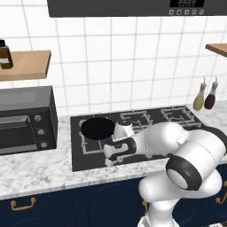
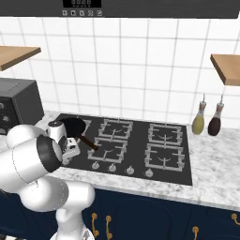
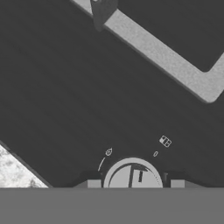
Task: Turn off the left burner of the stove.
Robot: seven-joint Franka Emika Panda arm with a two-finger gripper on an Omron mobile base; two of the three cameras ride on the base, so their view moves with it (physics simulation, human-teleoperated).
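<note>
The stove (image 1: 146, 119) is a black glass cooktop set in the marble counter. Its left burner (image 1: 88, 149) is a square grey grate with a black frying pan (image 1: 97, 127) sitting on it. My gripper (image 1: 109, 161) points down at the cooktop's front left edge, just in front of that grate. In the hand view a round silver knob (image 3: 132, 176) lies between my two fingertips (image 3: 93, 183), with a small gap on each side. The gripper (image 3: 135, 183) is open around the knob. A grey bar of the grate (image 3: 162, 57) crosses above.
A black toaster oven (image 1: 26, 122) stands on the counter to the left. Several more knobs (image 2: 112, 168) line the stove's front edge. Two bottles (image 2: 198, 121) stand at the back right. Wooden shelves (image 1: 24, 64) hang on the tiled wall on both sides.
</note>
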